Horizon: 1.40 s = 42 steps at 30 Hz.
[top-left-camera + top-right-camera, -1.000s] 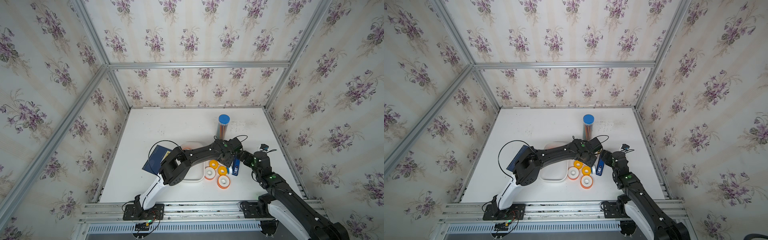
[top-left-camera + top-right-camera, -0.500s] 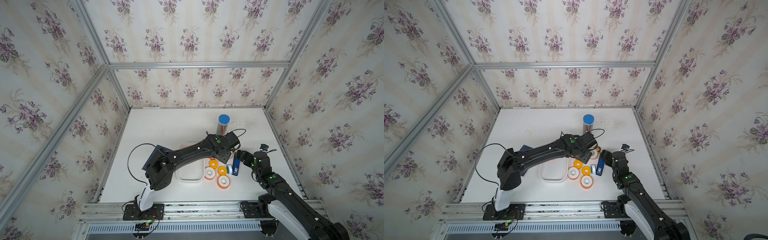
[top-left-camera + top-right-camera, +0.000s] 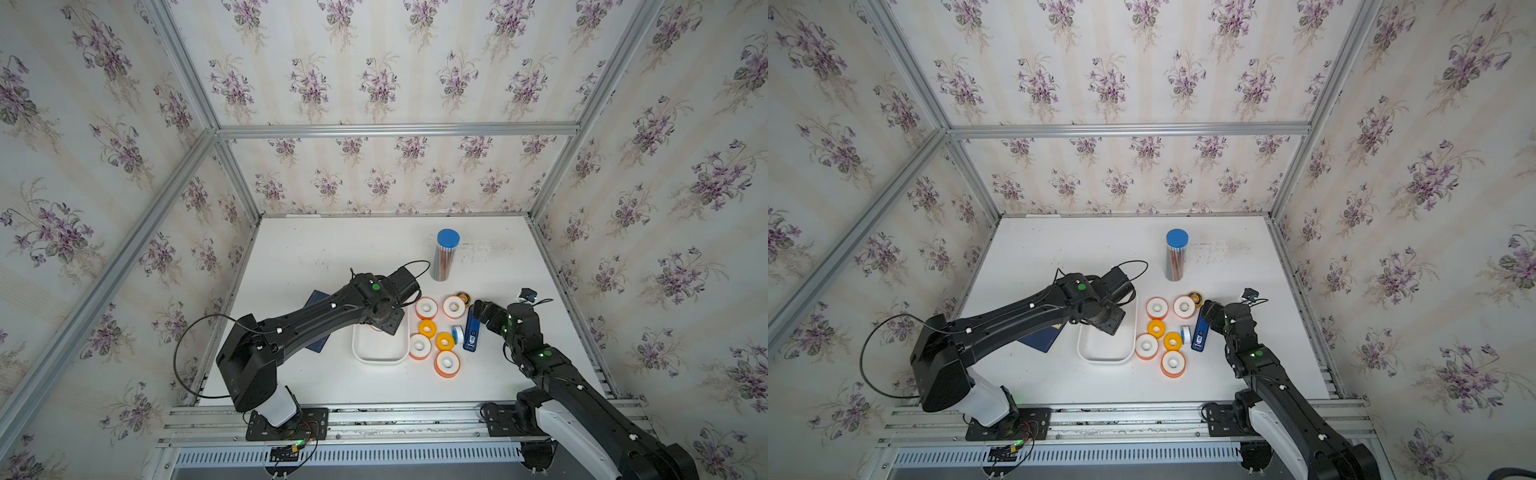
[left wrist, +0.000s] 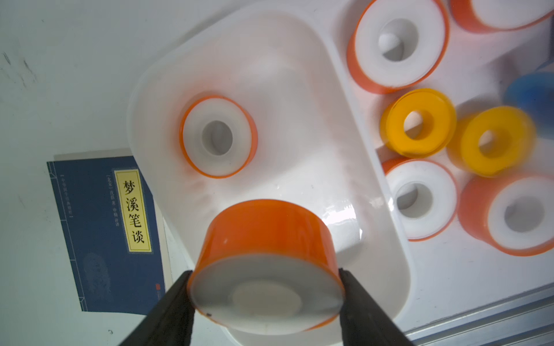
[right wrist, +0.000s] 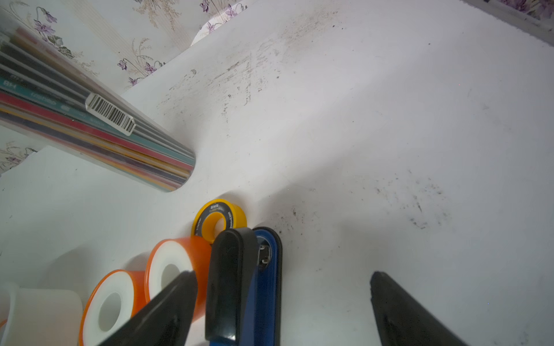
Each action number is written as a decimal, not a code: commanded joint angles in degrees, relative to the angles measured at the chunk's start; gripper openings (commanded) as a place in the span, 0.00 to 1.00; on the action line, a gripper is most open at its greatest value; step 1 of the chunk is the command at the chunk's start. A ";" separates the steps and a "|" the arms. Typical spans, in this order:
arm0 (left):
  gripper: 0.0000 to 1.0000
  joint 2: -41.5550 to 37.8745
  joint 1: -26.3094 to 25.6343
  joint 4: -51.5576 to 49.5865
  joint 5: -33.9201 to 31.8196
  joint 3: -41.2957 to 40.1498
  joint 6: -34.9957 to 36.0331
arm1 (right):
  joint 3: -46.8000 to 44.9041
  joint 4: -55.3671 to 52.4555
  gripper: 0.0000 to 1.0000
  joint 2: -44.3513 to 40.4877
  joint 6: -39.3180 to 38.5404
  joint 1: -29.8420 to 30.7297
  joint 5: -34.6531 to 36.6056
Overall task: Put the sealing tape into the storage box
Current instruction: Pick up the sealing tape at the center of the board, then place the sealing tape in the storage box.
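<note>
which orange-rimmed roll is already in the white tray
The roll lying flat inside the storage box; a second roll is gripped by the left hand, the other rolls sit on the table outside.

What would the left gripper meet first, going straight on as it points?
Probably the storage box floor beside the boxed roll, though the carried roll in the left gripper would touch first.

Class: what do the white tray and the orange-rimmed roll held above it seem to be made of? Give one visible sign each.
Tray: likely glossy white plastic; highlights glint on its rounded floor. Roll: probably smooth orange plastic rim, faintly shiny, around a matte white face.
</note>
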 commanded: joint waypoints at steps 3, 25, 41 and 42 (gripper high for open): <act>0.63 1.76 0.80 2.69 2.11 -2.86 0.85 | -0.01 1.86 0.94 0.05 -0.29 0.05 -0.07; 0.66 17.57 1.79 5.13 5.40 4.36 2.00 | -0.04 2.02 0.94 0.48 -0.39 0.10 -0.15; 0.78 18.88 2.70 5.24 5.83 5.06 2.10 | 0.05 2.10 0.94 0.75 -0.38 0.05 -0.24; 0.78 18.59 2.67 5.03 5.96 5.06 2.01 | 0.05 2.09 0.94 0.75 -0.33 0.05 -0.17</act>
